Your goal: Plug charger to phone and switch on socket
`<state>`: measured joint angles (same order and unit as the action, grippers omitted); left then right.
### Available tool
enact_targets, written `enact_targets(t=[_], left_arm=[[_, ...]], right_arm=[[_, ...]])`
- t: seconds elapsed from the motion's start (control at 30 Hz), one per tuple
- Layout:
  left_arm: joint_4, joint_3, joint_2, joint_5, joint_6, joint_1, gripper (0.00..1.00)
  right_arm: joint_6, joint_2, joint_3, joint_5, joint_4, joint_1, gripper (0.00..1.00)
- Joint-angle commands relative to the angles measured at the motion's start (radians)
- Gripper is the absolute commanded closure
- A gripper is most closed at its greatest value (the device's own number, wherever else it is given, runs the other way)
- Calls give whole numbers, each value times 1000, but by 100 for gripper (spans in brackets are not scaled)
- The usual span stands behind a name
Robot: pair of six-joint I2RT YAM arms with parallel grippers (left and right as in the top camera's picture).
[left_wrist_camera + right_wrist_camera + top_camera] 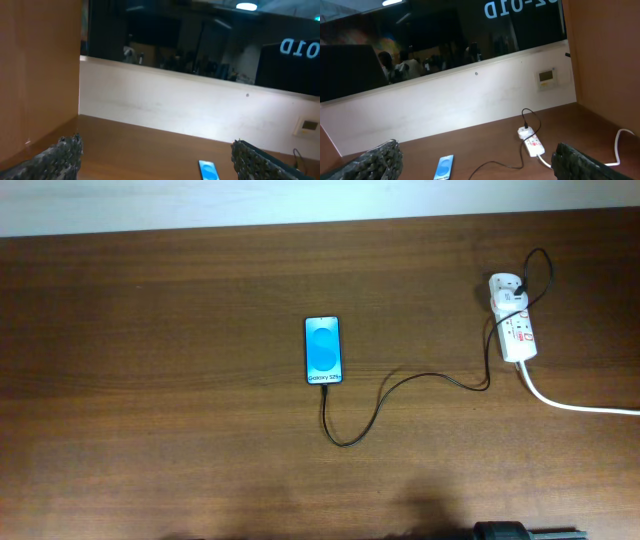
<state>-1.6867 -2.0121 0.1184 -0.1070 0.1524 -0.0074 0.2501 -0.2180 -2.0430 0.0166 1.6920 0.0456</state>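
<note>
Both the left tool (155, 157) and right tool (477, 160) stand spread wide and empty above the worktop (150, 380). The phone (322, 351) lies at frame centre. The charger (346, 443) tip is at its lower edge, seating unclear, and the socket (513, 320) sits upper right. Best pinch just behind that tip, approaching low

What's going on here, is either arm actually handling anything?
No. The left end effector and right end effector are both open, empty and well back from everything. The phone lies screen-up mid-table. The charger runs from the socket to the phone's near end, and its tip meets that edge. Whether it is seated, or the socket switched on, is too small to tell.
</note>
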Motion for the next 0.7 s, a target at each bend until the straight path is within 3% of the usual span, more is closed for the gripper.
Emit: enact_targets(t=[0.0, 0.67], left_arm=[[-1, 2, -109, 6, -12, 2, 1], [-1, -51, -109, 6, -12, 4, 1]], right_arm=[[-10, 5, 7, -12, 6, -7, 1], [-10, 5, 7, -12, 6, -7, 2]])
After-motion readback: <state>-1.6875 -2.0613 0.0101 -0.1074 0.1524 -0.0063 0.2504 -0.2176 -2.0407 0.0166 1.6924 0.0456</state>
